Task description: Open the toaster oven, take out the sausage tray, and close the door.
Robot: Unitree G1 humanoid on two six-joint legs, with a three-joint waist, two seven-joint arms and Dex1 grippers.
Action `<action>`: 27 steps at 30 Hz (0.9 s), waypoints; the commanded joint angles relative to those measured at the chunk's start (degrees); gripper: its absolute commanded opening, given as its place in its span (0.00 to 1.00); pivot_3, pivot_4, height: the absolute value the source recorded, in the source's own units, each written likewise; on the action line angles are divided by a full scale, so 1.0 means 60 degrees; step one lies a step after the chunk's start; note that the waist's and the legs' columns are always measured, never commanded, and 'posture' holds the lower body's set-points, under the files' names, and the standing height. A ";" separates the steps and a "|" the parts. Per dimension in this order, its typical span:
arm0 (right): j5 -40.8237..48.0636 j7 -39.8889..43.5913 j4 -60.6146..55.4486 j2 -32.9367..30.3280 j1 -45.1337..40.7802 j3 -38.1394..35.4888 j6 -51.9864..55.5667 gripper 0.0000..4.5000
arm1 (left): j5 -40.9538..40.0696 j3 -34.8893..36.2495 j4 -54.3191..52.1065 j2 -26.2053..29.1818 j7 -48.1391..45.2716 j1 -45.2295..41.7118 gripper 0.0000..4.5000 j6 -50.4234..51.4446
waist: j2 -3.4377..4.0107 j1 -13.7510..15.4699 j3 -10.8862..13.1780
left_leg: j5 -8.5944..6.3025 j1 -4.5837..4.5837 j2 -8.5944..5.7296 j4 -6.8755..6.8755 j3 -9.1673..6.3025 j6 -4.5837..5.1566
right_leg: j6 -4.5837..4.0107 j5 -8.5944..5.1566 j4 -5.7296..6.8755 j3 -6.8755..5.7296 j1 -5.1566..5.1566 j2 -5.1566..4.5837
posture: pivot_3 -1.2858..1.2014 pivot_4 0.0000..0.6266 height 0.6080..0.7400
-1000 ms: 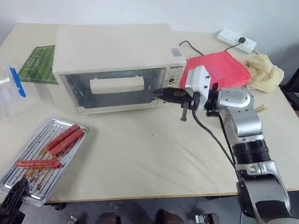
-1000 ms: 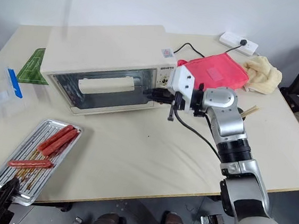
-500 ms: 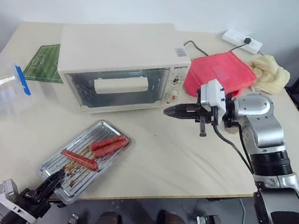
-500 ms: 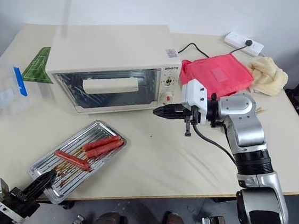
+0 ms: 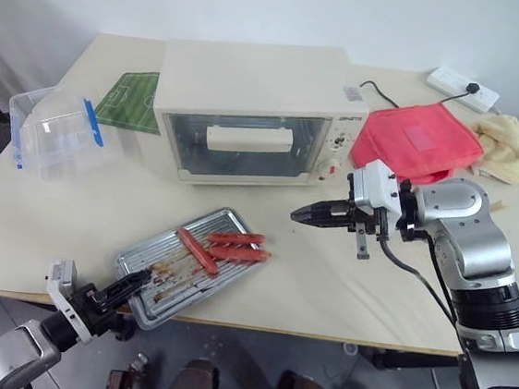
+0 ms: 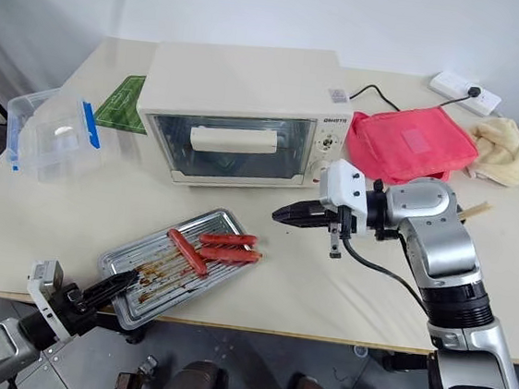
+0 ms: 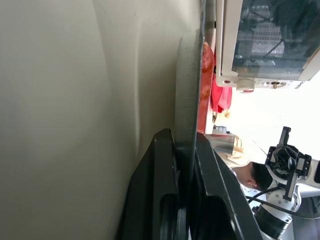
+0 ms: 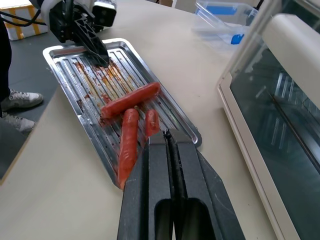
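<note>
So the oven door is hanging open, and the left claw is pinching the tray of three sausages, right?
Not quite: the door of the toaster oven is closed, as the right eye view shows. The left claw does pinch the sausage tray by its edge.

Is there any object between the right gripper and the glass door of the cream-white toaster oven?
Nothing visible. Only bare tabletop lies between the shut right gripper and the closed glass door of the cream-white toaster oven.

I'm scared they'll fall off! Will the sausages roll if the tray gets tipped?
Probably yes. The three sausages are round and lie loose on the sausage tray, which looks greasy, so likely slippery. Its ridges and low rim might slow them. The left end effector pinches just one short edge, so it could tilt.
</note>
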 commanded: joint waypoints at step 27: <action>-0.0234 0.1175 0.1257 0.0037 -0.0378 0.0379 -0.0694 0.01 | -0.0406 0.1369 -0.2991 -0.1504 -0.0912 0.3213 0.00 -0.1562 | -0.0001 -0.0850 0.0008 | -0.0045 -0.0010 0.0040 -0.0032 0.0101 0.0012 | 0.0021 0.0011 -0.0079 0.0016 -0.0018 0.0027 | 0.52 0.24 1.00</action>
